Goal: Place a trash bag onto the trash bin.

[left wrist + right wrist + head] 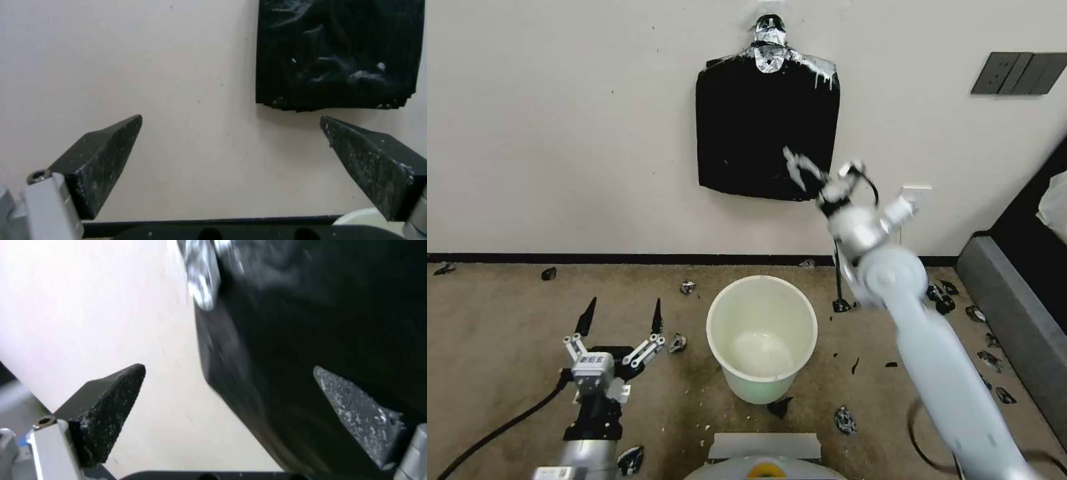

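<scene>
Cream-white trash bin (762,333), black bag stack (764,127) with silver tape (770,47).

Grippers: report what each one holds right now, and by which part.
Nothing held. The right gripper, open, is raised at the hanging bag stack; the left gripper, open, is held well above the floor, left of the trash bin.

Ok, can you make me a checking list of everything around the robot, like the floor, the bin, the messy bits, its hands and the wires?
Surface: brown carpet floor, meeting a cream wall at a dark baseboard.
Job's things: trash bin stands upright on the floor, open, no bag in or on it. No single trash bag is out; the stack of black bags hangs on the wall under silver tape.
Clutter: small black scraps scattered over the carpet around the bin.
Grippers: left gripper raised well above the floor, pointing at the wall, open, holding nothing. Right gripper raised at the stack's lower corner, open.
Cables: black cable trails from the left arm.
Surroundings: dark switch plate, white outlet, grey furniture edge.
</scene>
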You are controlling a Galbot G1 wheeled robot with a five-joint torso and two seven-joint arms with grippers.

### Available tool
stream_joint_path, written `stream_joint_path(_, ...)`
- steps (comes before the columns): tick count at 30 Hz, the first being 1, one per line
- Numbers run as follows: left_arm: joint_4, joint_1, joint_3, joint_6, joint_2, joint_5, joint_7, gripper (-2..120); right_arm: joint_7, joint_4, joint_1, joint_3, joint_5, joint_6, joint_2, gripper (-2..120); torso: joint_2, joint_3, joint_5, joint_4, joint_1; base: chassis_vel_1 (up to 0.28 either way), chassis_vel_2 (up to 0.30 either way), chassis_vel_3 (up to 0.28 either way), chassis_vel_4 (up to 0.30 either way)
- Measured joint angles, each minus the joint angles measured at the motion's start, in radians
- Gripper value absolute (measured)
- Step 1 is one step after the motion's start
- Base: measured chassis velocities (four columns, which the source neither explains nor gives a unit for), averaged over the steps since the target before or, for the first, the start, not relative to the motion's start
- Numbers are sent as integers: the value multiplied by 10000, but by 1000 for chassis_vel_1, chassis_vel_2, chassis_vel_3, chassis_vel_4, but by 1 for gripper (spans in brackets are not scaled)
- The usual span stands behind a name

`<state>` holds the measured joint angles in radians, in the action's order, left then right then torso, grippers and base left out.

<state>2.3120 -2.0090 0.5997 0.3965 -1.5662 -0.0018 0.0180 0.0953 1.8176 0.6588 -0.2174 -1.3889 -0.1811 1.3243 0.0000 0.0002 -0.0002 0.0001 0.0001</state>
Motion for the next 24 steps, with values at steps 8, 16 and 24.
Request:
stream_joint_path(8,159,-92,199,-1,6,-302,-20,100,42,-1943,-1792,-26,-938,-40,896,100,0,0,0,0,0,0,0,0,0)
stream_joint_path(16,258,-128,544,81,9,-435,-29,100,-352,-2670,-2382,-117,-910,-147,1644,100,0,-1,0,0,0,0,0,0,0)
stream_joint_path(24,128,-123,591,169,-42,-395,-28,100,-684,-3101,-2746,-284,-743,-156,2017,78,0,-2,0,0,-1,0,0,0,0)
